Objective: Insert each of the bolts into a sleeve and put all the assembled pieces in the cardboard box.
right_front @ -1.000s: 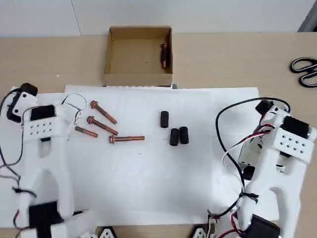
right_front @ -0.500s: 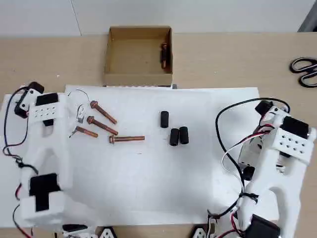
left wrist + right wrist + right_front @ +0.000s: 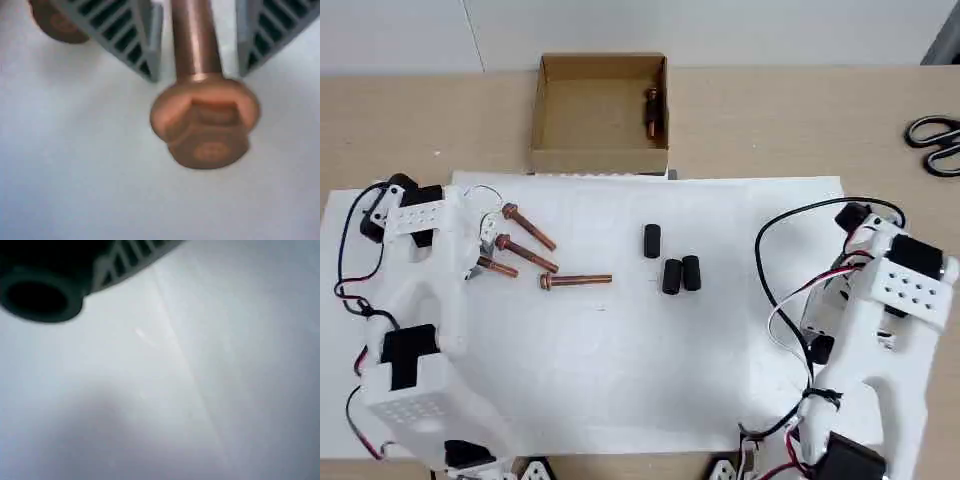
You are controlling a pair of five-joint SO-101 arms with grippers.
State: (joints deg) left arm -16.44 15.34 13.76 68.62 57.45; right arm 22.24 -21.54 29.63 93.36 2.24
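White sheet [image 3: 620,390] on the table, cardboard box [image 3: 580,115] just past its far edge, one copper piece [image 3: 652,110] inside. Left gripper [image 3: 198,70] straddles a bolt [image 3: 205,120] lying on the sheet, jaws parted, a gap on either side of the shaft. Right gripper [image 3: 823,325] has a black sleeve [image 3: 37,297] right at it, hold can't be told. Three more bolts [image 3: 576,281] beside the left gripper, three sleeves [image 3: 672,275] mid-sheet.

No legible text, number or sign anywhere; faint raised marks on bolt head [image 3: 207,142], too blurred to read
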